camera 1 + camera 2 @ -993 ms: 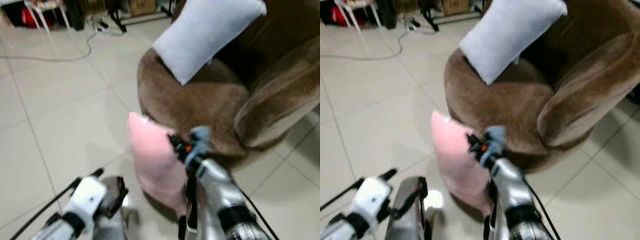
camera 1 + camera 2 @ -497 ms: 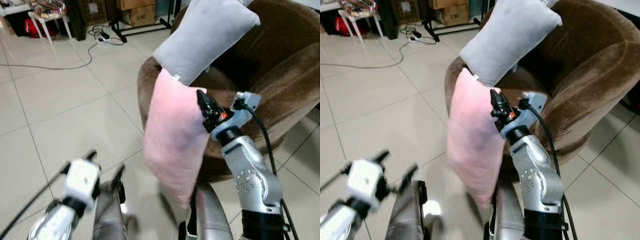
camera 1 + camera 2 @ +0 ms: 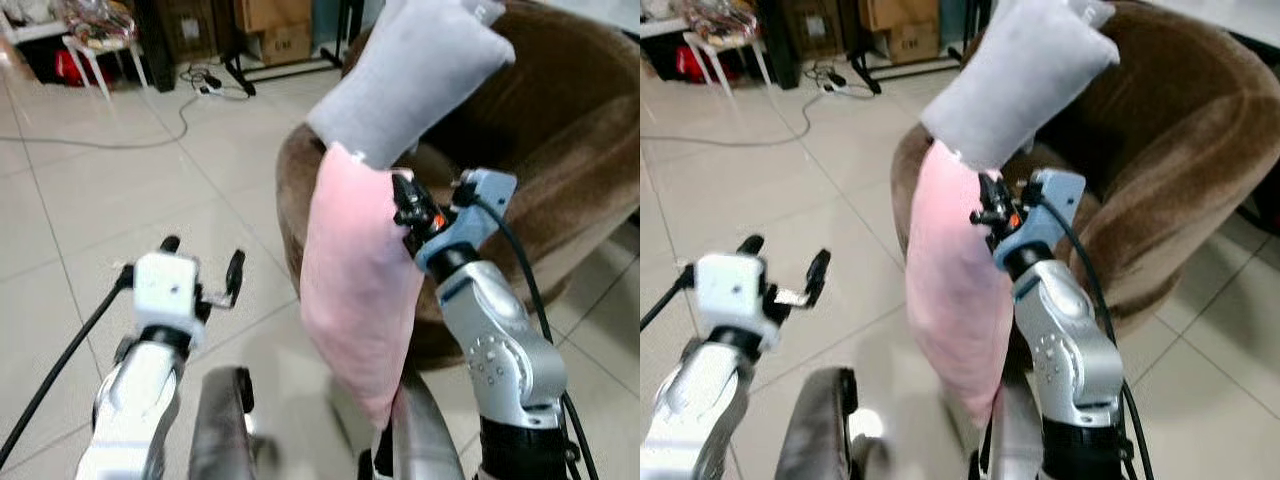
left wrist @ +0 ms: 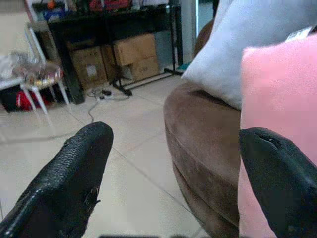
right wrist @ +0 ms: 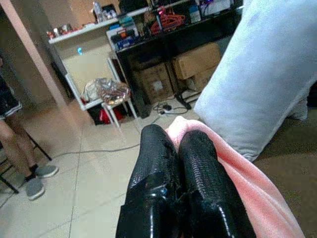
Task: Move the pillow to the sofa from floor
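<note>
Right end effector raised in front of the brown sofa, fingers pressed together on the top edge of the pink pillow. Pillow hangs straight down from that pinch, clear of the tiled floor, its upper corner just below and touching the grey pillow. Grey pillow leans on the sofa's backrest, one corner over the seat rim. Pink pillow sits in front of the sofa's front edge, not on the seat.

Left end effector held up to the left of the pink pillow, fingers spread wide, holding nothing, apart from the pillow. A person's legs stand in the far background.
</note>
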Controlling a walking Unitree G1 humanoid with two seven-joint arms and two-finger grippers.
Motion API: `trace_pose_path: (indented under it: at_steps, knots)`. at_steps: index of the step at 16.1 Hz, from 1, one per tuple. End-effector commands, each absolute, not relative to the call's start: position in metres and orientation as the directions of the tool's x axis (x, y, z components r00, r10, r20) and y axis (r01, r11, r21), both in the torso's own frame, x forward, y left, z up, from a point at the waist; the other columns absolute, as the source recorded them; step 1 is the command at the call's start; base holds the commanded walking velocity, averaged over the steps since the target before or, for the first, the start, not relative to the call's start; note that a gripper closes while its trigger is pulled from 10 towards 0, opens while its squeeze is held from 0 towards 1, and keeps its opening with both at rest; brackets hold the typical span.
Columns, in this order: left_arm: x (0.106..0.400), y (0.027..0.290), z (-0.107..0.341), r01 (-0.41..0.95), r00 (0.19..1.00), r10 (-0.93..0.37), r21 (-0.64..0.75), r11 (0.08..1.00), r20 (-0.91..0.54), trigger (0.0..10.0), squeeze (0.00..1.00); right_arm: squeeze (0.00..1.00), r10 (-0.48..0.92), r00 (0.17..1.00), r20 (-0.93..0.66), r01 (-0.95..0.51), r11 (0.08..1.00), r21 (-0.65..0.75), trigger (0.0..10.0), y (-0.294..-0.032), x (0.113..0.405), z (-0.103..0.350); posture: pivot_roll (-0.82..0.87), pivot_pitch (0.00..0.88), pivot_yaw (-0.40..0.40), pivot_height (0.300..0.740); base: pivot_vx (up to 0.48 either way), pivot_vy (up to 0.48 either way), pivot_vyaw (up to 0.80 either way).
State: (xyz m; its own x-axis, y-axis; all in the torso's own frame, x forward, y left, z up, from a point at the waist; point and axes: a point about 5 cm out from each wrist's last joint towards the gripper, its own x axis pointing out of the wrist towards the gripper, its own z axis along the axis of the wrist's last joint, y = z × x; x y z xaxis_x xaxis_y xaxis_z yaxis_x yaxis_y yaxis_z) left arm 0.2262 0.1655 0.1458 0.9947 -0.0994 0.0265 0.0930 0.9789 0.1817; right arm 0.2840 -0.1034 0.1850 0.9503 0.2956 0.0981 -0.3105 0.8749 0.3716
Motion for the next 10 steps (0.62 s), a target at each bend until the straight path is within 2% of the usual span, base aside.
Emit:
trace_pose_path:
  at_steps: [1,5,10]
  knots:
    - [0.229,0.158,0.145,0.118,0.992,-0.125,0.201,0.973,0.024,10.0,0.36,0.0,0.293,0.947,0.129,-0.32,0.879,0.353,10.0,-0.103,0.283,0.194,0.07,0.0,-0.031,0.607,0.0,0.0,0.0]
    - [0.241,0.154,0.15,0.115,0.99,-0.128,0.204,0.972,0.053,10.0,0.36,0.0,0.255,0.958,0.133,-0.286,0.895,0.343,10.0,-0.114,0.285,0.196,0.05,0.0,-0.027,0.647,0.0,0.0,0.0]
    - [0.247,0.148,0.159,0.118,0.986,-0.14,0.214,0.97,0.088,10.0,0.35,0.0,0.239,0.947,0.214,-0.305,0.88,0.365,10.0,-0.114,0.289,0.218,0.06,0.0,-0.031,0.697,0.0,0.0,0.0]
